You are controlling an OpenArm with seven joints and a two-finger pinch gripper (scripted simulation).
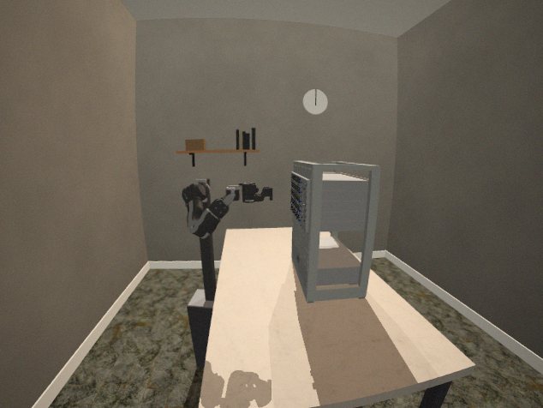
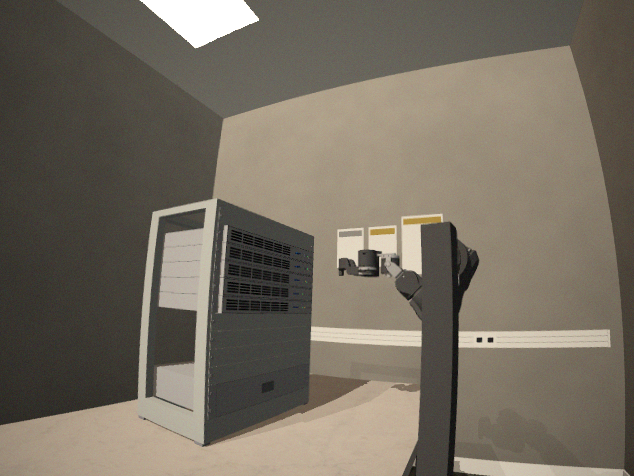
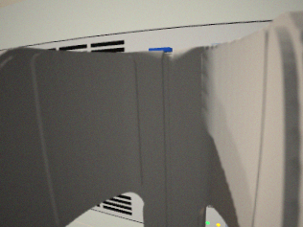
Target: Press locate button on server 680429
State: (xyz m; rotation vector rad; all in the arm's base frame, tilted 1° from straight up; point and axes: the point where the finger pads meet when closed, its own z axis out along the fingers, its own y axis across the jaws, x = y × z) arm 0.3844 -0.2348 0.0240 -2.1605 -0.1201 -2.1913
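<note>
The grey rack (image 1: pixel 313 263) (image 2: pixel 210 327) stands upright on the table. Several servers (image 2: pixel 258 271) sit one above another in its upper part, with black vents and small blue and green marks at one side of their fronts. My gripper (image 1: pixel 271 193) (image 2: pixel 341 267) is shut and empty, level with the servers and a clear gap in front of them. In the wrist view the shut fingers fill most of the picture; a server front (image 3: pixel 136 43) with a blue mark shows above them, and green and yellow lights show below. Asset numbers are too small or hidden to read. I cannot tell whether any locate button is lit.
The table (image 1: pixel 245 272) (image 2: pixel 353 435) carries the rack. A wall shelf (image 1: pixel 217 151) with a box and books hangs on the wall behind. The arm's post (image 1: pixel 206 263) (image 2: pixel 436 348) stands beside the table, facing the rack's front.
</note>
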